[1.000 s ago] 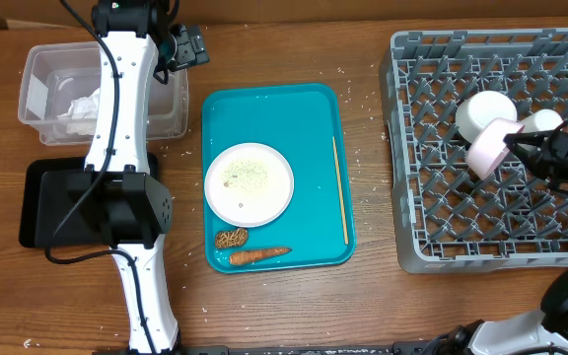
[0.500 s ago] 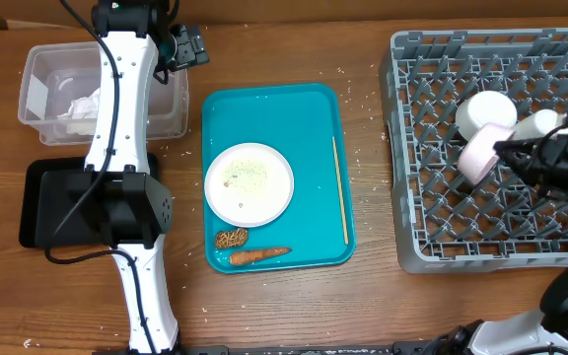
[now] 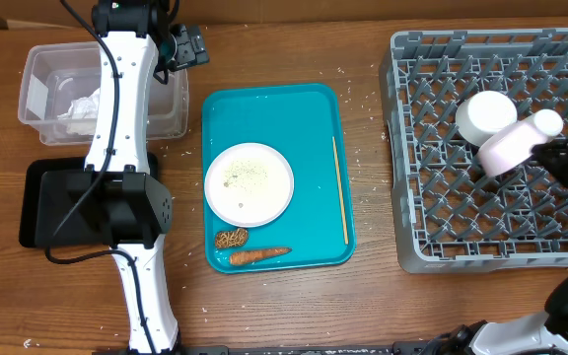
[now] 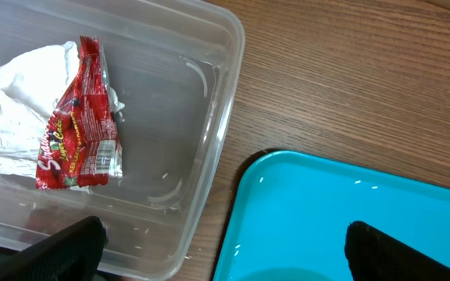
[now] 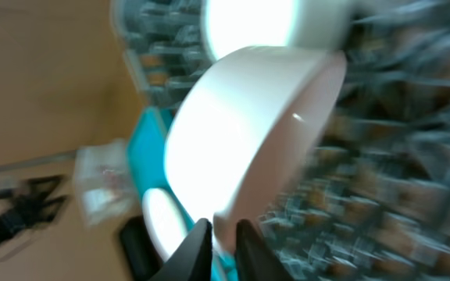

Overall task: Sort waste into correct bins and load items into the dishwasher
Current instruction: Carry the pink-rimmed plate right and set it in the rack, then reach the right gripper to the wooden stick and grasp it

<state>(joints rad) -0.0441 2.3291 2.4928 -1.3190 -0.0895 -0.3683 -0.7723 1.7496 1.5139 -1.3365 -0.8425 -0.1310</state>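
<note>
Now | right hand (image 5: 223, 238) pinches smooth pale pink cup (image 5: 233, 133) | left hand (image 4: 226, 248) spread, empty

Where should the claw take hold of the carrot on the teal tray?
Grip the carrot at its middle, coming straight down. It lies flat, running roughly left to right near the teal tray edge, so close across its narrow width, clear of the brown food piece by its thick end.
</note>
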